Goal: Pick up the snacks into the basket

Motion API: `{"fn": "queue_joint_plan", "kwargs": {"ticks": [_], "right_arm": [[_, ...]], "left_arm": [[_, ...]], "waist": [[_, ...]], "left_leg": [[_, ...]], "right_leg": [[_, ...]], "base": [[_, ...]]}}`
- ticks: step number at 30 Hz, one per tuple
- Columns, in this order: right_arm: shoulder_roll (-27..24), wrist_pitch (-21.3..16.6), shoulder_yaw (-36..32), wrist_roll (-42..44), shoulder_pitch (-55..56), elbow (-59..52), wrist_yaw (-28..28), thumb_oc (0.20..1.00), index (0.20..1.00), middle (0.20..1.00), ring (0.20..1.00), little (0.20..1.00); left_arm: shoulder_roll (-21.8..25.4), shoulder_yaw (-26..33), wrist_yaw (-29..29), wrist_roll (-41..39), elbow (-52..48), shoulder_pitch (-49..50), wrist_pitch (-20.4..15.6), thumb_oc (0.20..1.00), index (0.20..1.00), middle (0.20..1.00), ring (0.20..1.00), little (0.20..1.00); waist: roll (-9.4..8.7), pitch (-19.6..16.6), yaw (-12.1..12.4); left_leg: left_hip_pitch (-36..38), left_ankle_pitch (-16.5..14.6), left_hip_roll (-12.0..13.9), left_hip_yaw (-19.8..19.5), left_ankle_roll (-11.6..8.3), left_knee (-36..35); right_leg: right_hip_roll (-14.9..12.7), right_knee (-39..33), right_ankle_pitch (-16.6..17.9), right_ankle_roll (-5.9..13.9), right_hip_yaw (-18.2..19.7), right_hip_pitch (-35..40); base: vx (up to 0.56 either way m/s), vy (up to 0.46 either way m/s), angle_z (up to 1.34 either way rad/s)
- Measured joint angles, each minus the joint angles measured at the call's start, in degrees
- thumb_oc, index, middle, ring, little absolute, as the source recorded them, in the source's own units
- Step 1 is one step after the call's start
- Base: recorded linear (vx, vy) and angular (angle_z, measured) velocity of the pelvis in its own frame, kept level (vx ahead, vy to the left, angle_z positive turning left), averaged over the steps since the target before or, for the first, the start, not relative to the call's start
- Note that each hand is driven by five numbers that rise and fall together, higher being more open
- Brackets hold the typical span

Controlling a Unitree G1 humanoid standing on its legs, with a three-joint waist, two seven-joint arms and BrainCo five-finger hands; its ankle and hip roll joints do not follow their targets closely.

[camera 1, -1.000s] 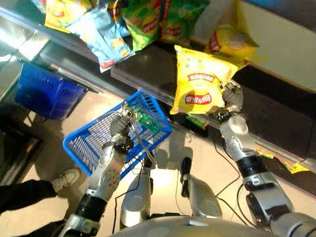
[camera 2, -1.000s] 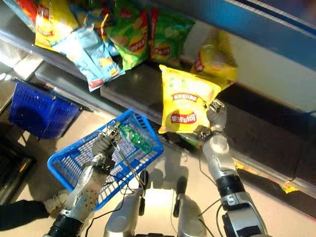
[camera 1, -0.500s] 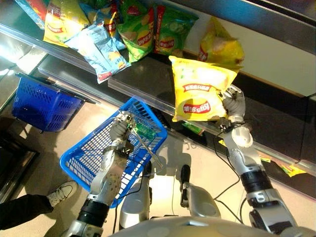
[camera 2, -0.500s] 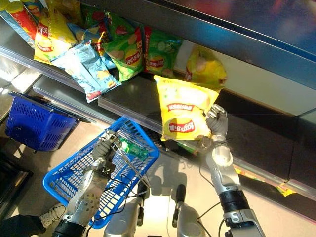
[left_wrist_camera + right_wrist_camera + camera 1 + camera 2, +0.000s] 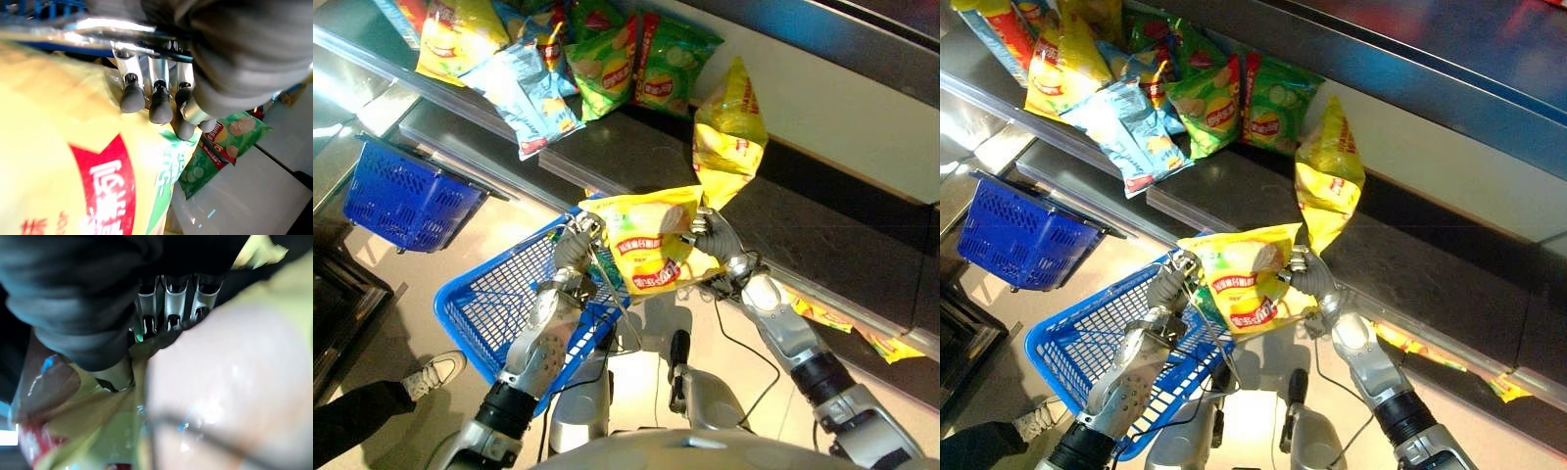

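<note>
My right hand (image 5: pixel 713 235) is shut on a yellow snack bag (image 5: pixel 646 245) with a red label, holding it over the near rim of the blue wire basket (image 5: pixel 494 304). My left hand (image 5: pixel 573 250) is shut on the basket's metal handle (image 5: pixel 117 30), and the yellow bag (image 5: pixel 58 166) fills the space just past its fingers. In the right wrist view my fingers (image 5: pixel 168 308) curl into the crumpled yellow bag (image 5: pixel 122 426). A second yellow bag (image 5: pixel 729 137) stands upright on the dark shelf (image 5: pixel 636 157) behind.
Several more bags, green (image 5: pixel 671 64), light blue (image 5: pixel 529 88) and yellow (image 5: pixel 455 39), lie along the upper shelf. Another blue basket (image 5: pixel 401 196) hangs at the left. A person's shoe (image 5: pixel 431 370) is on the floor at lower left.
My right hand has brought the yellow bag down and to the left, from in front of the shelf to over the basket. The bag now lies tilted and crumpled against the left hand.
</note>
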Motion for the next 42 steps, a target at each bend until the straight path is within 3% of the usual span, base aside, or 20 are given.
{"fn": "queue_joint_plan", "kwargs": {"ticks": [9,13,19,23,24,25,26,27,28,29,42], "right_arm": [[3.0,2.0,4.7,-6.9,-8.8,17.2,-2.0,0.200,0.200,0.200,0.200,0.200],[6.6,3.8,9.5,-11.1,-11.6,22.0,-3.5,0.200,0.200,0.200,0.200,0.200],[9.1,5.2,11.4,-11.8,-14.2,19.8,-5.4,0.200,0.200,0.200,0.200,0.200],[8.8,5.9,12.7,-13.5,-16.1,21.0,-5.5,0.200,0.200,0.200,0.200,0.200],[9.8,5.5,13.6,-14.2,-16.3,23.5,-5.7,0.200,0.200,0.200,0.200,0.200],[14.3,4.0,13.0,-14.7,-19.8,34.9,-6.7,0.200,0.200,0.200,0.200,0.200],[16.1,4.9,13.5,-15.0,-20.9,40.4,-7.2,0.200,0.200,0.200,0.200,0.200],[14.4,7.0,15.8,-16.4,-22.3,38.7,-7.9,0.200,0.200,0.200,0.200,0.200],[13.4,7.0,16.7,-17.2,-22.8,37.2,-7.6,0.200,0.200,0.200,0.200,0.200],[12.3,7.2,16.6,-18.6,-24.1,34.7,-7.5,0.200,0.200,0.200,0.200,0.200],[17.2,8.6,17.4,-19.2,-32.4,46.8,-10.7,0.200,0.200,0.200,0.200,0.200]], "left_arm": [[0.2,-4.0,0.1,-3.5,0.7,-2.5,-0.2,0.200,0.200,0.200,0.200,0.200],[0.2,-11.7,0.0,-4.6,0.6,-6.3,-0.2,0.200,0.200,0.200,0.200,0.200],[-0.1,-13.3,0.2,-5.9,0.6,-12.4,-0.3,0.200,0.200,0.200,0.200,0.200],[-0.5,-15.8,0.2,-5.8,0.5,-15.8,-0.7,0.200,0.200,0.200,0.200,0.200],[-0.8,-16.0,0.1,-5.8,0.5,-16.2,-0.8,0.200,0.200,0.200,0.200,0.200],[-2.6,-15.6,1.2,-5.7,1.8,-16.0,-0.7,0.200,0.200,0.200,0.200,0.200],[-2.8,-16.3,1.1,-5.8,3.6,-16.2,-0.6,0.200,0.200,0.200,0.200,0.200],[-0.9,-19.5,1.2,-5.8,3.6,-16.4,0.0,0.200,0.200,0.200,0.200,0.200],[-0.2,-20.2,1.0,-5.8,3.2,-16.4,0.1,0.200,0.200,0.200,0.200,0.200],[0.2,-20.4,1.0,-5.9,2.9,-16.1,0.1,0.200,0.200,0.200,0.200,0.200],[-3.3,-26.6,1.0,-7.1,2.8,-21.0,0.0,0.200,0.200,0.200,0.200,0.200]], "waist": [[-0.62,-1.3,1.8],[-0.56,-1.4,4.2],[-0.02,-0.9,4.9],[0.58,2.2,5.2],[0.81,3.3,6.3],[0.48,4.3,6.2],[0.74,4.5,6.1],[1.89,5.3,7.2],[2.11,5.8,6.6],[2.08,6.6,7.6],[1.95,7.5,8.6]], "left_leg": [[-2.2,0.0,-0.4,-1.7,-0.10,1.2],[-4.6,0.0,-0.7,-2.8,-0.12,2.3],[-8.3,0.0,-1.6,-3.9,-0.06,4.4],[-11.4,0.1,-2.2,-5.2,-0.01,6.6],[-11.5,0.1,-2.2,-5.5,-0.07,6.8],[-11.4,-0.2,-2.5,-5.5,-0.47,7.4],[-11.7,-0.3,-2.6,-5.8,-0.63,7.7],[-12.7,-0.1,-2.7,-7.3,-0.46,8.1],[-13.1,0.0,-2.7,-7.4,-0.44,8.1],[-13.4,0.1,-2.5,-7.5,-0.49,8.0],[-14.4,0.3,-3.3,-9.5,-0.59,8.0]], "right_leg": [[-0.2,0.0,-0.1,0.06,-1.6,-1.0],[-0.4,0.4,-0.2,0.06,-2.7,-2.4],[-1.5,4.9,-1.9,0.47,-3.5,-6.6],[-2.3,8.8,-3.2,0.32,-4.4,-9.8],[-2.4,9.5,-3.5,0.29,-4.4,-10.0],[-2.9,11.5,-4.6,0.17,-4.3,-10.6],[-2.9,12.1,-5.1,0.13,-4.6,-10.7],[-2.7,12.3,-5.2,0.00,-5.8,-11.1],[-2.8,12.5,-5.3,-0.05,-6.1,-11.3],[-2.8,13.0,-5.5,-0.07,-6.2,-11.9],[-3.1,13.0,-6.5,0.22,-7.4,-11.9]], "base": [[-0.04,-0.007,0.09],[-0.06,-0.005,0.12],[-0.06,-0.005,0.12],[-0.04,-0.015,0.17],[-0.05,-0.035,0.04],[-0.04,-0.002,0.09],[-0.04,0.009,0.23],[-0.01,0.022,0.35],[0.00,0.011,0.33],[-0.01,-0.011,0.19],[0.00,-0.001,0.08]]}}
